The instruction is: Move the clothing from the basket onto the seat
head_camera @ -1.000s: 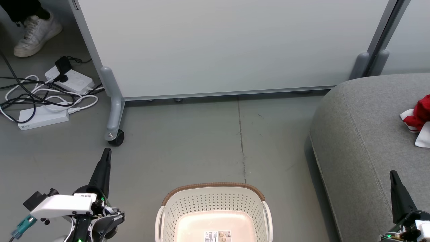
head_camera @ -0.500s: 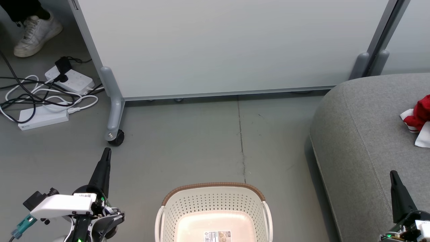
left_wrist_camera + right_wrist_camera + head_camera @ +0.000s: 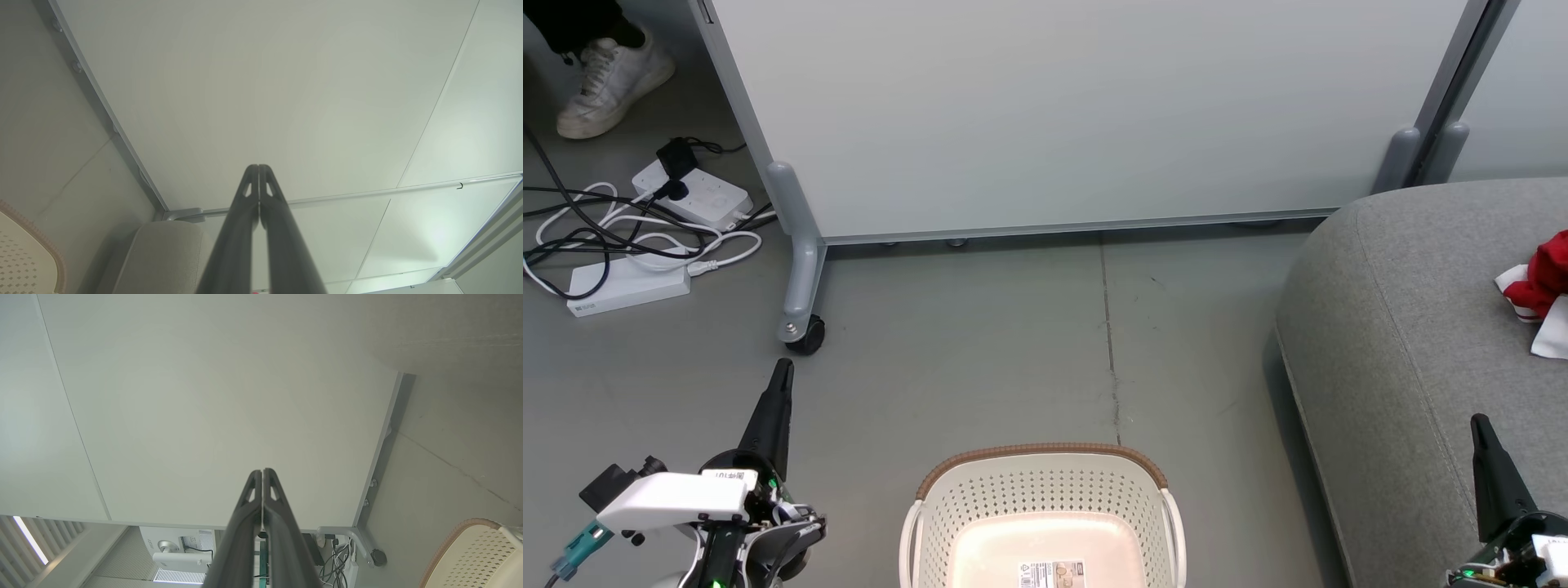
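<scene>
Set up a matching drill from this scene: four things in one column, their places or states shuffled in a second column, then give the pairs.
Column one
1. clothing
2. basket
3. left gripper
4. white power strip

Column two
A. jaws shut, holding nothing
B. on the floor among cables
C. lying on the seat
D. visible part holds no garment

Pairs: 1-C, 2-D, 3-A, 4-B

Grey floor (image 3: 1013,343) is carrying the cream basket (image 3: 1042,451) at near centre. Two white power strips (image 3: 625,286) and tangled cables (image 3: 572,237) are lying far left, a partition castor (image 3: 807,335) resting beside them, a white sneaker (image 3: 609,82) standing beyond. Grey seat (image 3: 1405,327) is sitting right, bearing red-and-white clothing (image 3: 1543,282).
</scene>
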You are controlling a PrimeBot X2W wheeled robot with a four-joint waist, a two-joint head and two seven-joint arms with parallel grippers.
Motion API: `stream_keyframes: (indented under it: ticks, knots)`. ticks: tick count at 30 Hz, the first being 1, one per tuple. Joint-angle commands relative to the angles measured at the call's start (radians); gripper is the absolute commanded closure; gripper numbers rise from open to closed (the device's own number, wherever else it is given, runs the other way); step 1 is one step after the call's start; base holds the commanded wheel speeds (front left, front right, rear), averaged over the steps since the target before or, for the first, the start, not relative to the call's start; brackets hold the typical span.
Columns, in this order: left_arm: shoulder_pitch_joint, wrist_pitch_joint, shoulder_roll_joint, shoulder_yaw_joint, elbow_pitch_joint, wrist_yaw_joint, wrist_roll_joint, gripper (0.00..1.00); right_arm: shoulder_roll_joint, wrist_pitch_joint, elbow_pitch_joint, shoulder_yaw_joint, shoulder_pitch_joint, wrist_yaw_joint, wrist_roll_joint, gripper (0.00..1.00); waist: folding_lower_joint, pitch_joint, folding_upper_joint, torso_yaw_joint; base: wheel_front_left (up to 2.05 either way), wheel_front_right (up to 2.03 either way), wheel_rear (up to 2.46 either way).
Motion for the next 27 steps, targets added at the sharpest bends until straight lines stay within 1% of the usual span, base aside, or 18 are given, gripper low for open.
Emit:
stream_keyframes:
  ticks: [1,27]
  knots:
    - [-0.012,0.0,0.003,0.006,-0.004,-0.004,-0.002,1.0,-0.008,0.0,-0.006,0.001,0.007,0.002,0.008,1.0,0.0,0.0,0.0,0.0,0.0,0.0,0.0]
    - [-0.012,0.004,0.001,0.01,-0.005,-0.004,0.003,1.0,-0.009,-0.002,-0.006,0.003,0.008,0.003,0.011,1.0,0.0,0.0,0.0,0.0,0.0,0.0,0.0]
